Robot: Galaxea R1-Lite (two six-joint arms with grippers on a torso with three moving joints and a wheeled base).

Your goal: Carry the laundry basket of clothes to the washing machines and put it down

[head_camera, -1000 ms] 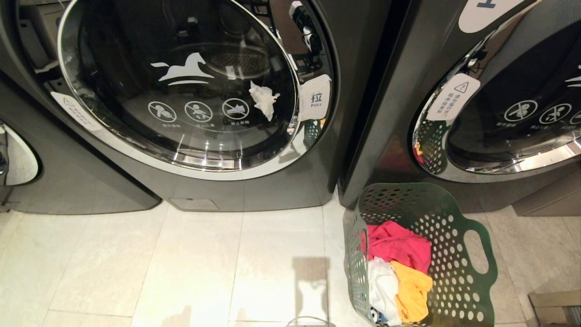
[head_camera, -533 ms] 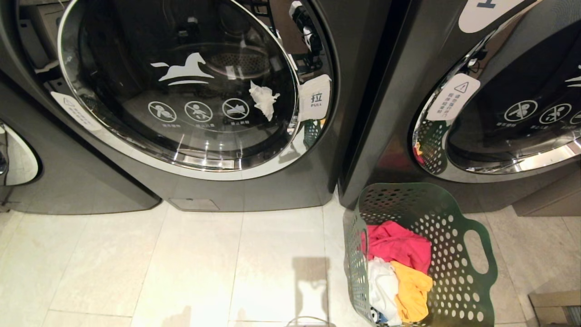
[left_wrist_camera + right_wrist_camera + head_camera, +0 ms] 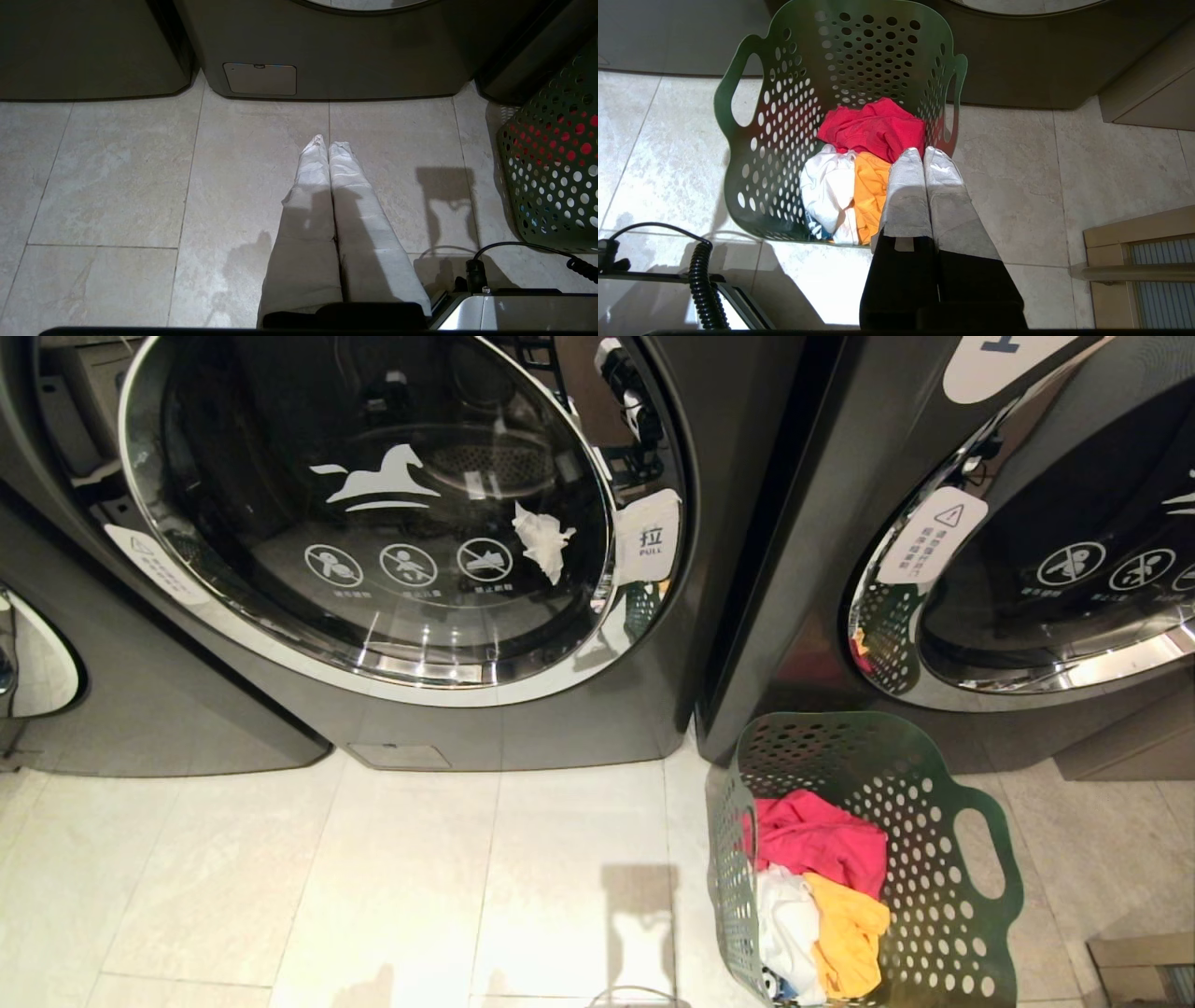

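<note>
Before me, the laundry basket [image 3: 943, 896] stands upright on the pale tiled floor [image 3: 373, 887], close against the right of two washing machines [image 3: 560, 709]. Inside lie the clothes [image 3: 822, 887]: pink-red, white, yellow-orange. A white tissue scrap [image 3: 543, 541] shows at the left door glass.
</note>
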